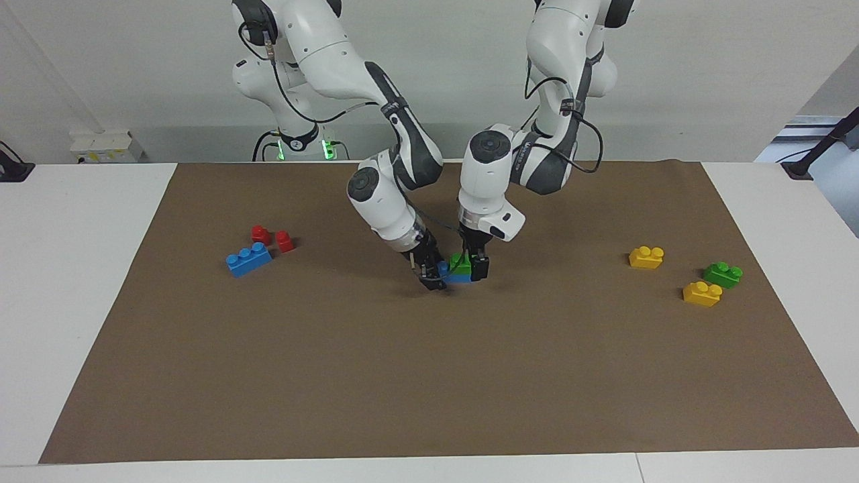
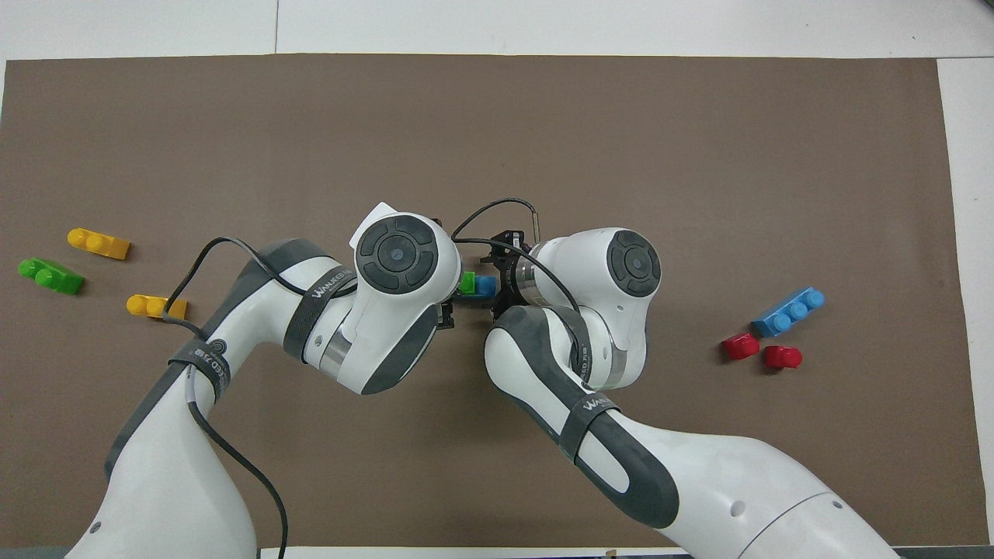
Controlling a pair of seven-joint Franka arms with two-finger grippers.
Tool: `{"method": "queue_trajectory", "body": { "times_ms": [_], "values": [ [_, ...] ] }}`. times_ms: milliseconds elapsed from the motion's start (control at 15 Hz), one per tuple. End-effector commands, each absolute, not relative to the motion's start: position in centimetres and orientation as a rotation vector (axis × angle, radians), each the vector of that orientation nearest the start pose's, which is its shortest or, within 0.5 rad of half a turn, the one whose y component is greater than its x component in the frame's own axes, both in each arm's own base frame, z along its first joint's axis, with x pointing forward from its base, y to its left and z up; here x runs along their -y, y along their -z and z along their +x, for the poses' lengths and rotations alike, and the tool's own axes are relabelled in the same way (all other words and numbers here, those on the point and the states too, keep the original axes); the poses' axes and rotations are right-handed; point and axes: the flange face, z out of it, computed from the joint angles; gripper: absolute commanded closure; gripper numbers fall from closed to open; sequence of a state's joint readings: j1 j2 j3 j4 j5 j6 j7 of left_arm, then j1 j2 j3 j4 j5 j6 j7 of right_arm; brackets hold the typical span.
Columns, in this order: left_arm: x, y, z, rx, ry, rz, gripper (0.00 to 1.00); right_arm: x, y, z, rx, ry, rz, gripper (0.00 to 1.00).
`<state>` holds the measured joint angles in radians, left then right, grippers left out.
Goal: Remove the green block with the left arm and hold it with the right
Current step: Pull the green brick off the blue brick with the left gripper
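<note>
At the middle of the brown mat (image 1: 429, 376), the left gripper (image 1: 470, 267) points straight down with its fingers wide open at the green block (image 1: 460, 261). This block sits on top of a blue brick (image 1: 455, 274), at the end of it toward the left arm's side. The right gripper (image 1: 433, 274) comes in tilted and its fingers are closing on the other end of the same blue brick. The two grippers are just beside each other, and in the overhead view the green block (image 2: 467, 282) and the blue brick (image 2: 485, 286) show only as a small strip between the two wrists.

Toward the edge of the mat at the right arm's end lie a second blue brick (image 1: 249, 259) with three studs and two small red pieces (image 1: 272, 237), close together. Toward the edge at the left arm's end lie two yellow bricks (image 1: 646, 257) and a second green brick (image 1: 723, 274), each a little apart from the others. The mat covers most of a white table (image 1: 74, 268).
</note>
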<state>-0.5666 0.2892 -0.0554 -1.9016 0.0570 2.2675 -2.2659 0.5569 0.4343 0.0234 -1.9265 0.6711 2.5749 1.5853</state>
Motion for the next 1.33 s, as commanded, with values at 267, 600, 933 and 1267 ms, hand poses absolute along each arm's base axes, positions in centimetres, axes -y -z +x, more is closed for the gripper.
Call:
{"method": "queue_trajectory", "body": {
  "times_ms": [267,600,933,1267],
  "values": [
    [36.1,-35.2,51.0,-2.213,-0.093,2.099,0.00,-35.1,-28.1,53.9,-1.869,-0.384,-1.976,1.00],
    [36.0,-34.4,50.3,-2.171,-0.134,2.159,1.00,-35.0,-28.1,53.9,-1.871,-0.384,-1.973,1.00],
    [36.0,-35.0,50.3,-2.115,-0.145,2.198,1.00,-34.8,-27.9,53.8,-1.874,-0.368,-1.968,1.00],
    [33.0,-41.0,50.6,-2.118,-0.164,2.207,1.00,-34.6,-27.7,53.8,-1.877,-0.365,-1.968,1.00]
  ]
}}
